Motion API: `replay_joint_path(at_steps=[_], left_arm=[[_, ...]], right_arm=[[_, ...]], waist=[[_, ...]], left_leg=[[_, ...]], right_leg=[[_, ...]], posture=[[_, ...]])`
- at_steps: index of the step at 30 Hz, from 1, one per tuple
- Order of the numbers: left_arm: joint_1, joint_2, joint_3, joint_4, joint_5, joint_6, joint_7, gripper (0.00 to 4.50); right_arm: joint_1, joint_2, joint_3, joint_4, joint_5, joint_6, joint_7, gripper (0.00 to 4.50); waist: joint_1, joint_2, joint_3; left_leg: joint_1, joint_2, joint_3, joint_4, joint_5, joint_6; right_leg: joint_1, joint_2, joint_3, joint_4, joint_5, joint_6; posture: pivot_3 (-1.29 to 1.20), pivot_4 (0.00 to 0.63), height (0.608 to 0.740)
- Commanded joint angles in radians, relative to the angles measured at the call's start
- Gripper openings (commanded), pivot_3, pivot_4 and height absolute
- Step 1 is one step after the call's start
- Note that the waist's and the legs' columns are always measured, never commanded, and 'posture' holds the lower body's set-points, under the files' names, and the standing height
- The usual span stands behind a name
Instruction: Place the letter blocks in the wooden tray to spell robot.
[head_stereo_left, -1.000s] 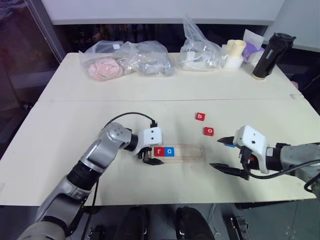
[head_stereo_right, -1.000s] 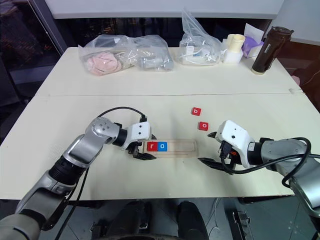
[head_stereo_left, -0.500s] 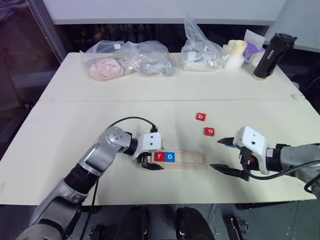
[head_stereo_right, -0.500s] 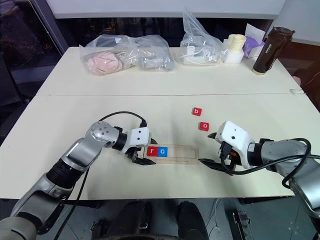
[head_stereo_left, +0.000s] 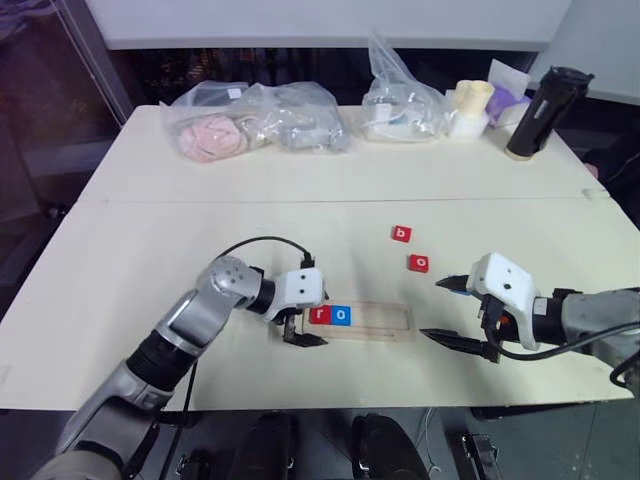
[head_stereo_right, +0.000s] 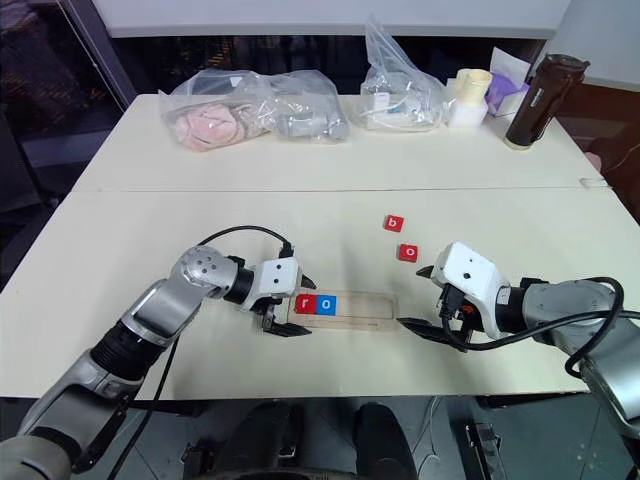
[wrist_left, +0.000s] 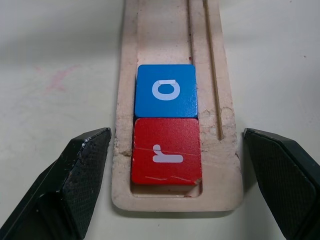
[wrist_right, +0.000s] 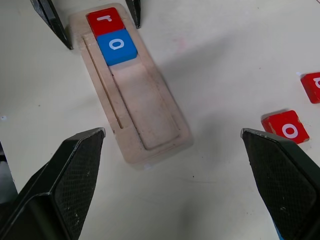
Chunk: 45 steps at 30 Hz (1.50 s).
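Note:
The wooden tray (head_stereo_left: 378, 323) lies near the table's front edge. A red r block (head_stereo_left: 319, 315) fills its left end, and a blue o block (head_stereo_left: 341, 315) touches it on the right. My left gripper (head_stereo_left: 298, 322) is open, and its fingers (wrist_left: 80, 175) straddle the tray's left end without touching the r block (wrist_left: 166, 151). A red b block (head_stereo_left: 401, 234) and a red o block (head_stereo_left: 418, 263) lie loose behind the tray's right half. My right gripper (head_stereo_left: 432, 308) hangs open just right of the tray (wrist_right: 150, 120), holding nothing.
Clear plastic bags (head_stereo_left: 255, 128) of soft items and another bag (head_stereo_left: 403, 105) sit along the table's back. Cream cups (head_stereo_left: 470, 105), a purple box (head_stereo_left: 512, 98) and a dark bottle (head_stereo_left: 540, 108) stand at the back right. A sliver of blue (wrist_right: 274, 231) shows beside my right finger.
My left gripper was partly open at the tray's left end and now stands wider open. The tray with r and o has slid slightly toward the front edge. The right arm kept still.

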<state>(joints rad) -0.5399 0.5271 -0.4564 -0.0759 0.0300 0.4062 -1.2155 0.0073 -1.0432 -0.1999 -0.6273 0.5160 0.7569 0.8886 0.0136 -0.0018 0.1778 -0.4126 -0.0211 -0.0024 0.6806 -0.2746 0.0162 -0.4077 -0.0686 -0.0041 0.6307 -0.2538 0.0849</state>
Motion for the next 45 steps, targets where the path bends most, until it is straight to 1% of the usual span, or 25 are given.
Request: replay_joint_path(at_steps=[1,6,7,11,16,20,25,27,29,35,37,42,45], left_arm=[[0.026,0.014,0.002,-0.002,-0.003,0.002,0.019,4.47],[0.034,0.023,0.043,0.051,-0.009,-0.073,0.065,4.47],[0.033,0.024,0.056,0.07,-0.01,-0.11,0.078,4.47],[0.036,0.045,0.102,0.078,-0.049,-0.103,0.081,4.47],[0.036,0.061,0.152,0.039,-0.1,-0.038,0.089,4.47],[0.041,0.119,0.204,-0.035,-0.187,0.025,0.022,4.47],[0.097,0.211,0.284,-0.168,-0.35,0.135,-0.071,4.47],[0.109,0.23,0.304,-0.2,-0.393,0.173,-0.078,4.47],[0.118,0.24,0.327,-0.216,-0.421,0.19,-0.067,4.47],[0.134,0.275,0.367,-0.217,-0.476,0.193,-0.073,4.47],[0.139,0.29,0.372,-0.219,-0.488,0.186,-0.08,4.47],[0.145,0.299,0.376,-0.223,-0.499,0.181,-0.066,4.47],[0.153,0.299,0.376,-0.235,-0.504,0.186,-0.058,4.47]], right_arm=[[-0.002,-0.009,-0.044,-0.034,0.01,-0.001,-0.001,4.5],[-0.011,-0.002,-0.035,-0.032,0.012,0.003,-0.006,4.5],[-0.011,-0.001,-0.033,-0.033,0.012,0.002,-0.007,4.5],[-0.031,0.017,-0.025,-0.022,0.028,0.006,-0.017,4.5],[-0.124,0.091,-0.004,0.012,0.068,0.042,-0.073,4.5],[-0.272,0.212,0.02,0.075,0.103,0.102,-0.175,4.5],[-0.435,0.342,0.122,0.196,0.006,0.162,-0.349,4.5],[-0.473,0.382,0.131,0.229,-0.007,0.189,-0.397,4.5],[-0.512,0.426,0.137,0.261,-0.018,0.205,-0.436,4.5],[-0.583,0.505,0.177,0.392,-0.138,0.228,-0.587,4.5],[-0.601,0.564,0.158,0.417,-0.153,0.267,-0.654,4.5],[-0.655,0.774,0.076,0.469,-0.185,0.361,-0.852,4.5],[-0.672,0.825,0.068,0.49,-0.221,0.367,-0.911,4.5]], waist=[[0.0,0.0,0.0],[-0.001,0.0,0.0],[-0.001,0.0,0.0],[-0.002,0.0,0.0],[-0.003,0.0,0.0],[-0.004,-0.001,0.001],[-0.007,0.001,0.001],[-0.007,0.002,0.001],[-0.002,0.002,0.001],[-0.005,0.002,0.001],[-0.009,0.002,0.001],[-0.025,0.002,0.001],[-0.028,0.002,0.001]], left_leg=[[0.0,0.0,0.0,0.0,0.0,0.0],[0.0,0.0,0.0,0.0,0.0,0.0],[0.0,0.0,0.0,0.0,0.0,0.0],[0.001,0.0,0.0,0.0,0.0,0.0],[0.0,0.0,0.0,-0.001,0.0,0.0],[0.0,0.0,0.001,-0.001,0.0,0.0],[-0.003,0.0,0.001,-0.002,0.0,0.0],[-0.007,0.0,0.001,-0.002,0.0,-0.001],[-0.014,-0.001,0.001,-0.002,0.001,-0.002],[-0.015,-0.001,0.002,-0.002,0.001,-0.002],[-0.015,-0.002,0.002,-0.002,0.001,-0.002],[-0.015,-0.001,0.002,-0.003,0.002,-0.004],[-0.014,-0.002,0.002,-0.003,0.003,-0.005]], right_leg=[[0.0,0.0,0.0,0.0,0.0,0.0],[0.0,0.0,0.0,0.0,0.0,0.0],[0.0,0.0,0.0,0.0,0.0,0.0],[0.0,0.0,0.0,0.0,0.0,0.0],[-0.001,0.0,0.0,0.0,0.0,0.0],[-0.002,-0.001,0.0,0.0,0.0,0.0],[-0.006,-0.002,0.0,0.0,0.0,-0.001],[-0.01,-0.002,0.0,0.0,0.0,-0.001],[-0.017,-0.002,-0.001,0.002,0.001,-0.001],[-0.018,-0.002,-0.001,0.002,0.003,0.002],[-0.018,-0.002,-0.001,0.002,0.003,0.002],[-0.019,-0.002,-0.001,0.005,0.003,0.002],[-0.02,-0.001,-0.001,0.007,0.003,0.003]], posture=[[0.0,0.15,0.74],[0.0,0.15,0.74],[0.0,0.15,0.74],[0.0,0.15,0.74],[0.0,0.15,0.74],[0.0,0.15,0.74],[0.0,0.15,0.74],[0.0,0.15,0.74],[0.0,0.15,0.74],[0.0,0.15,0.74],[0.0,0.15,0.74],[0.0,0.15,0.74],[0.0,0.15,0.74]])
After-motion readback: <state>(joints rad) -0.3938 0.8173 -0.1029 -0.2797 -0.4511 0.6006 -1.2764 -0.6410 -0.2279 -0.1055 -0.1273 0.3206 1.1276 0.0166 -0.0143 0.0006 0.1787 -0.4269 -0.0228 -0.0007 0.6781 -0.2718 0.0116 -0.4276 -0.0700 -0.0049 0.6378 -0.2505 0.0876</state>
